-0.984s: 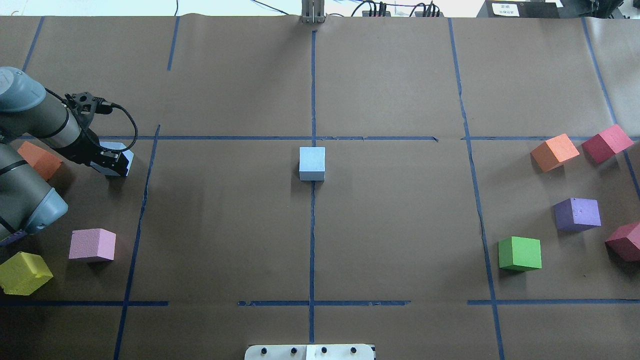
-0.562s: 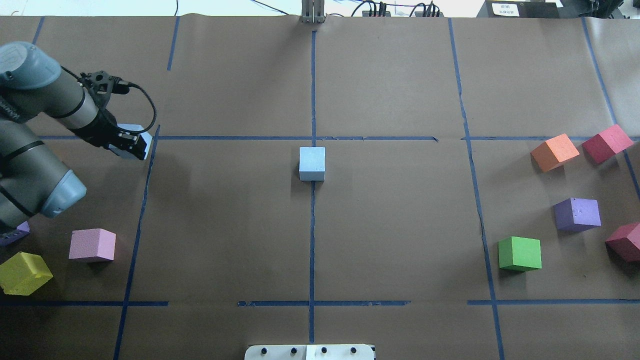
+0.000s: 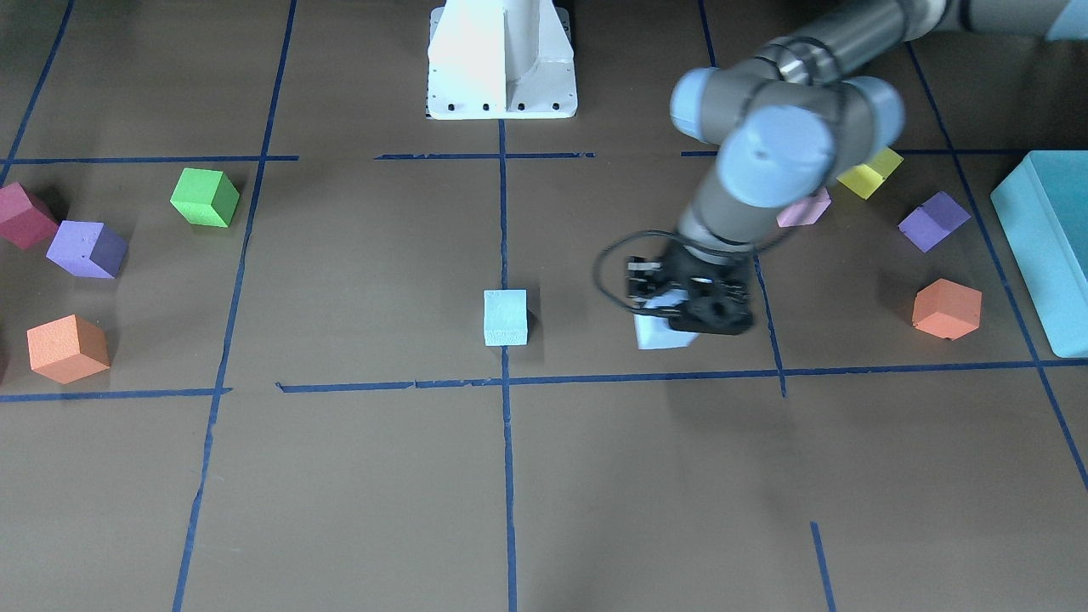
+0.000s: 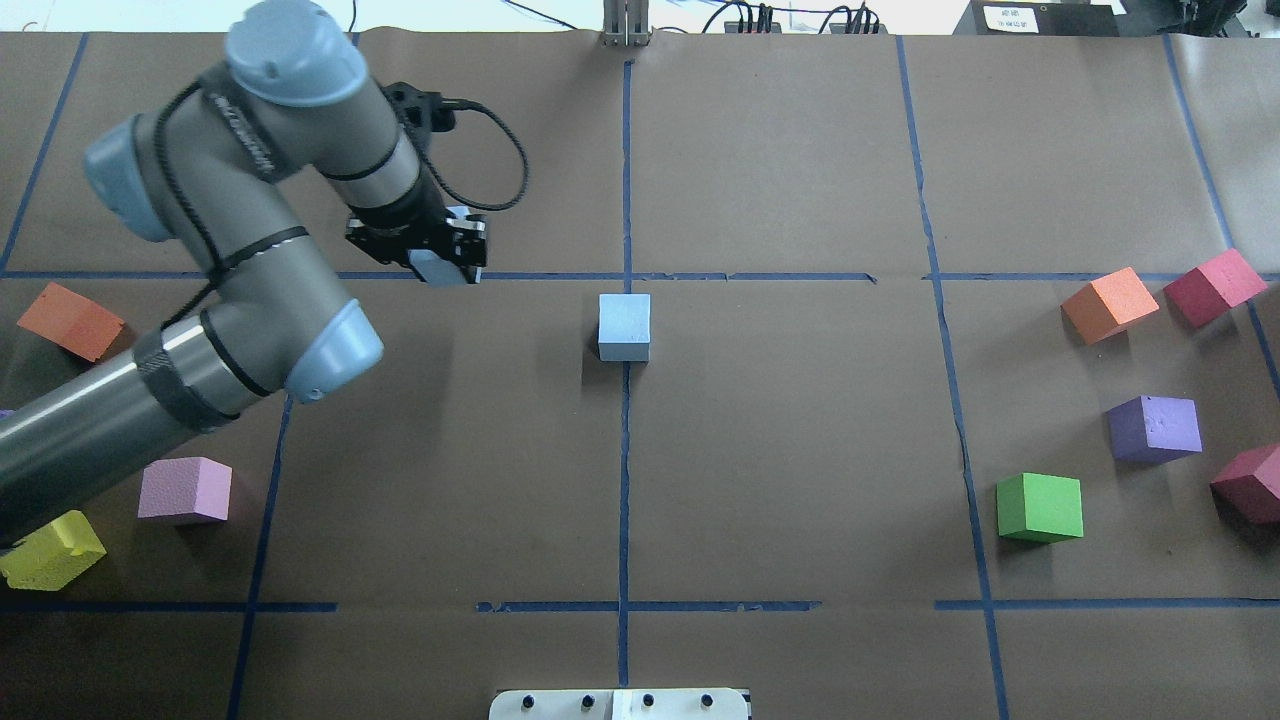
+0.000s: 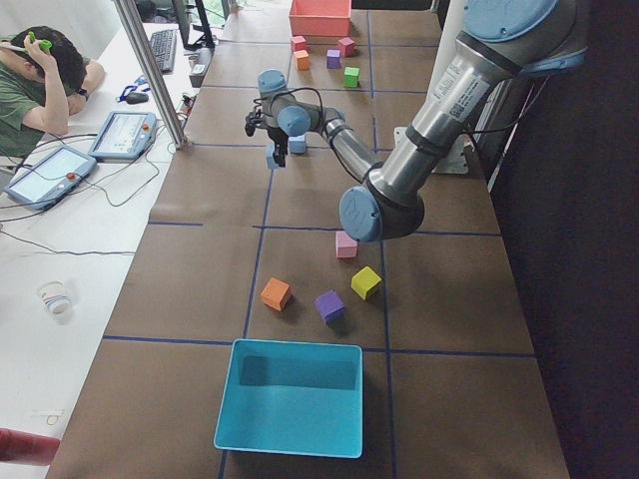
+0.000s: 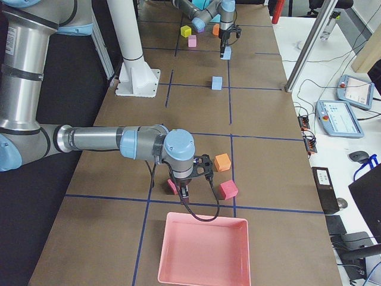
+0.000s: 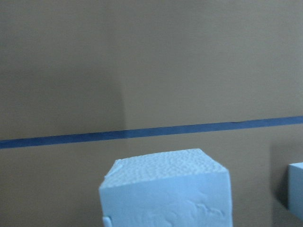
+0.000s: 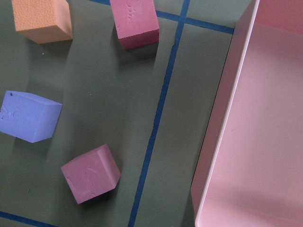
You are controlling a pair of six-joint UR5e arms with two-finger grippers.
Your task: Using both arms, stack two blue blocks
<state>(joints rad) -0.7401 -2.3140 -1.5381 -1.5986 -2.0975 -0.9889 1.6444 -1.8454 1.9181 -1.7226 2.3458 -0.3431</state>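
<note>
One pale blue block (image 4: 624,326) rests at the table's centre on the tape cross; it also shows in the front view (image 3: 505,317). My left gripper (image 4: 440,268) is shut on the second blue block (image 3: 661,336) and holds it above the table, left of the centre block and apart from it. In the left wrist view the held block (image 7: 165,189) fills the bottom and the centre block (image 7: 296,189) shows at the right edge. My right gripper (image 6: 184,190) hangs over red cubes near the pink tray; I cannot tell whether it is open or shut.
Orange (image 4: 70,320), pink (image 4: 185,490) and yellow (image 4: 50,550) cubes lie at the left. Orange (image 4: 1110,304), red (image 4: 1213,286), purple (image 4: 1155,428) and green (image 4: 1040,507) cubes lie at the right. A teal box (image 3: 1050,255) and a pink tray (image 6: 205,250) stand at the table's ends.
My left arm has carried the blue block from the far left toward the centre, rising as it went. The centre block has not moved.
</note>
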